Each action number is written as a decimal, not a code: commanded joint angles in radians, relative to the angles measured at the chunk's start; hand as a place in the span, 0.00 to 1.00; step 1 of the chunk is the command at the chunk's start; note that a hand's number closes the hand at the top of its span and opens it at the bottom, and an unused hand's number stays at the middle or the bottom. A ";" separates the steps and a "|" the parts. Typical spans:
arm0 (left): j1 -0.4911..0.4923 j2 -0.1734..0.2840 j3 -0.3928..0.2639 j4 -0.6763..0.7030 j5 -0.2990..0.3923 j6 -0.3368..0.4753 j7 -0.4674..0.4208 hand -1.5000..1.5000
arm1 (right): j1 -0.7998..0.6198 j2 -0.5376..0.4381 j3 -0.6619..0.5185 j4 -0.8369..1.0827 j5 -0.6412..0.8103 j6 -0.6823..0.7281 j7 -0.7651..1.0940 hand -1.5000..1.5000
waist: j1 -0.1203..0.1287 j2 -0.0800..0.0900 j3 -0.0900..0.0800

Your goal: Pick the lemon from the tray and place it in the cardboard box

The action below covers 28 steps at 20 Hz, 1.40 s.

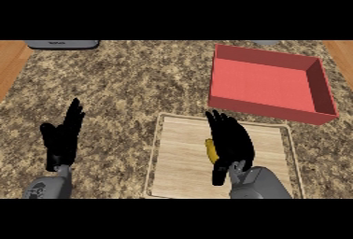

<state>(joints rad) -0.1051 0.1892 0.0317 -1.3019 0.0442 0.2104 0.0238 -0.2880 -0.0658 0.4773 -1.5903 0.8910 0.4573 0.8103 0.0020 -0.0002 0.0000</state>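
Head view, looking steeply down on a speckled granite counter point(138, 79). A light wooden tray point(180, 163) with a raised rim sits at near centre-right. A red open-topped box point(265, 79) sits beyond the tray's far right corner, near it but apart, and nothing shows inside it; it looks red rather than cardboard-brown.

The lemon point(209, 150) lies on the tray, roughly mid-tray. Only a narrow yellow sliver shows, at the left edge of the right hand point(231, 140). The right hand comes in from the near edge over the tray, its fingers long and pointing toward the far side, lying over most of the fruit. The thumb hangs toward the near side, below the yellow sliver. Whether the fingers are closed round the lemon or just laid over it cannot be told from this angle.

The left hand point(62, 137) shows at near left over bare counter, well apart from the tray, fingers straight and pointing up, released, holding nothing.

A grey object point(62, 44) is cut off at the far left edge. Wood-toned strips point(12, 60) border the counter at far left and far right.
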 commanded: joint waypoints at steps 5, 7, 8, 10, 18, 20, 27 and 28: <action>0.011 -0.013 0.009 -0.060 -0.040 0.003 0.039 0.50 | 0.056 0.000 -0.030 0.065 0.064 -0.042 -0.127 0.00 | 0.000 0.000 0.000; 0.035 -0.055 -0.004 -0.024 -0.048 0.013 -0.011 0.50 | -0.003 0.055 -0.040 0.160 0.098 -0.072 -0.115 1.00 | 0.001 0.000 0.000; 0.022 -0.043 -0.007 -0.064 -0.043 0.010 0.044 0.50 | -0.031 0.054 -0.033 0.142 0.060 -0.036 -0.161 1.00 | 0.002 0.000 0.000; 0.007 -0.017 0.022 -0.028 -0.036 -0.005 0.028 0.50 | -0.025 0.020 -0.023 0.079 0.080 -0.064 -0.207 1.00 | 0.000 0.000 0.000; -0.015 -0.034 0.038 0.015 -0.042 -0.025 0.001 0.50 | -0.015 0.026 -0.019 0.050 0.181 -0.088 -0.253 1.00 | -0.003 0.000 0.000; 0.017 -0.045 0.019 -0.012 -0.071 -0.007 0.000 0.50 | 0.034 0.033 0.014 0.082 0.209 -0.166 -0.311 1.00 | -0.002 -0.001 0.000; 0.029 -0.030 0.058 0.032 -0.039 -0.031 -0.041 0.50 | 0.306 -0.171 0.184 -0.252 0.219 -0.120 -0.420 1.00 | -0.011 -0.001 0.000; 0.027 -0.014 0.040 -0.074 -0.047 -0.031 0.058 0.50 | 0.338 -0.186 0.187 -0.212 0.236 -0.177 -0.453 1.00 | -0.005 -0.002 0.000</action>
<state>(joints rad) -0.0745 0.1569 0.0663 -1.3385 -0.0036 0.1906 0.0376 -0.0382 -0.1802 0.6215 -1.7275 1.1013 0.3112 0.4170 -0.0056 -0.0025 -0.0002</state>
